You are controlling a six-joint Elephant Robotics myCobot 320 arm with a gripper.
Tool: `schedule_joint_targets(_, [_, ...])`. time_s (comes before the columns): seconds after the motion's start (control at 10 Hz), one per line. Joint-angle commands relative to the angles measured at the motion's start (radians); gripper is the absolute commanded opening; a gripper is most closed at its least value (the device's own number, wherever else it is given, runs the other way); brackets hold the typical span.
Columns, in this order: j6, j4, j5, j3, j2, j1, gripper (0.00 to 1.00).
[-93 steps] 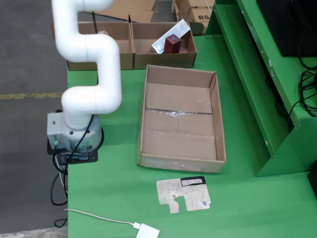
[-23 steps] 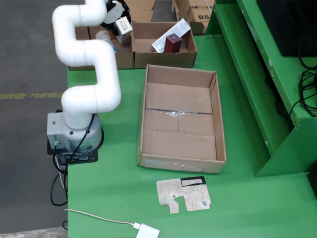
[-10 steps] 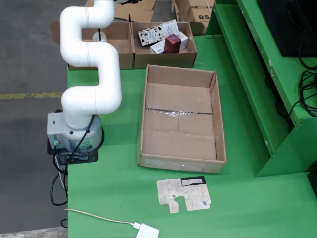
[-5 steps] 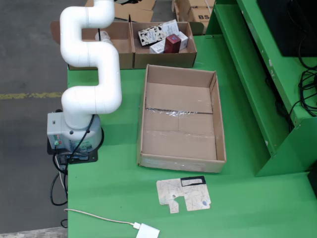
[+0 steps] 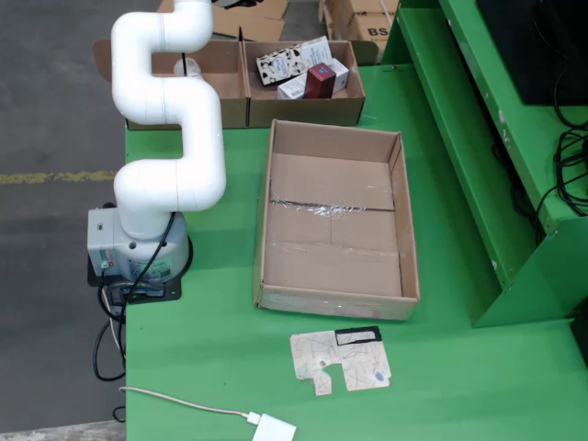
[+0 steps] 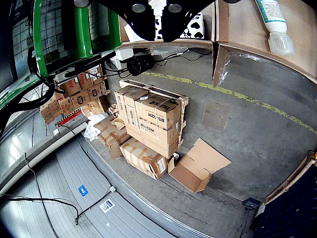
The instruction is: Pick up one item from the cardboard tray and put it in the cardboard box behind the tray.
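Observation:
The wide shallow cardboard tray [image 5: 335,220] lies in the middle of the green table and shows nothing inside. Behind it stand two cardboard boxes: the right one [image 5: 303,106] holds a black-and-white patterned carton [image 5: 292,62], a dark red box [image 5: 320,81] and a white box. The left one [image 5: 216,87] sits under my white arm [image 5: 170,101], which reaches over it and out of the top of the frame. In the wrist view my gripper [image 6: 157,20] is a dark shape at the top edge. A white tube [image 6: 275,22] lies on cardboard at the top right.
A flat printed cardboard cut-out [image 5: 340,360] lies on the table in front of the tray. A white adapter [image 5: 274,428] with a cable lies at the front edge. A green shelf frame [image 5: 478,147] runs along the right. The wrist view shows stacked cartons [image 6: 148,129] on the floor.

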Motion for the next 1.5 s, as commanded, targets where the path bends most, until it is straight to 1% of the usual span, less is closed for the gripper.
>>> schedule_joint_targets(0.0, [-0.007,0.011,-0.009,0.026,0.032,0.005,0.0])
schedule_joint_targets(0.5, [-0.007,0.011,-0.009,0.026,0.032,0.005,0.0])
schedule_joint_targets(1.4, [-0.006,0.011,-0.009,0.026,0.032,0.005,0.9])
